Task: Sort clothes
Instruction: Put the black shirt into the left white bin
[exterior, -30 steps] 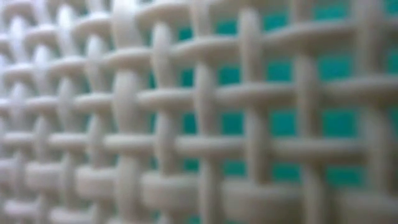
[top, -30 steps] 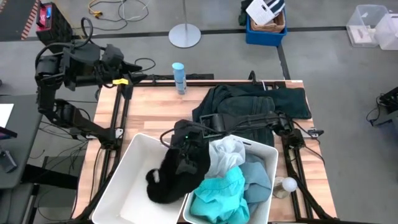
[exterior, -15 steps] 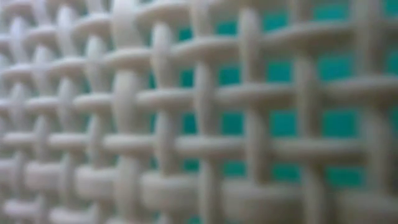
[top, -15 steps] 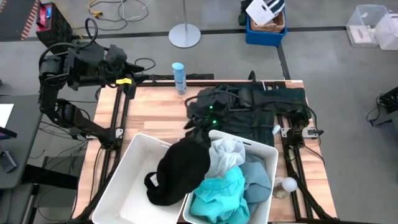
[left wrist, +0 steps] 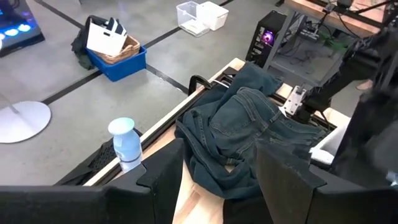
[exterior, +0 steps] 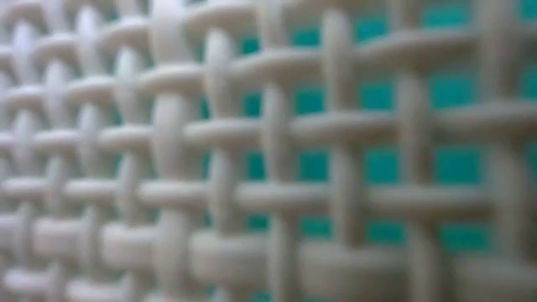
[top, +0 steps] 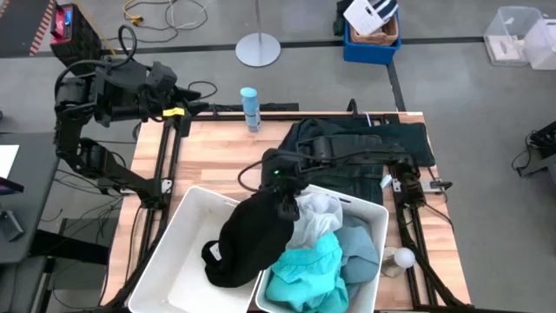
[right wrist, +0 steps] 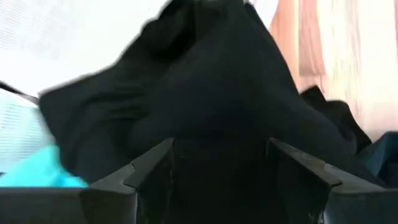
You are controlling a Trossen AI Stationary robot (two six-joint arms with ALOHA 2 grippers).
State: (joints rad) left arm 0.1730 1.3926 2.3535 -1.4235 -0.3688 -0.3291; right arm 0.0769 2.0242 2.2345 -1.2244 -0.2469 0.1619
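Now the right gripper (top: 280, 202), fingers spread wide, hovers just above the black garment (top: 248, 239), holding nothing.

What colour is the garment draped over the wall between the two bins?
Black; clearest in the high view.

You're looking at two bins sitting side by side at the table's (top: 213, 152) near edge. A garment (top: 248, 239) is draping over the wall between the left bin (top: 178, 252) and the right bin (top: 369, 213). More clothes (top: 334, 252) are lying in the right bin. Jeans (top: 382, 143) are lying behind it, a bottle (top: 250, 109) standing at the far edge.
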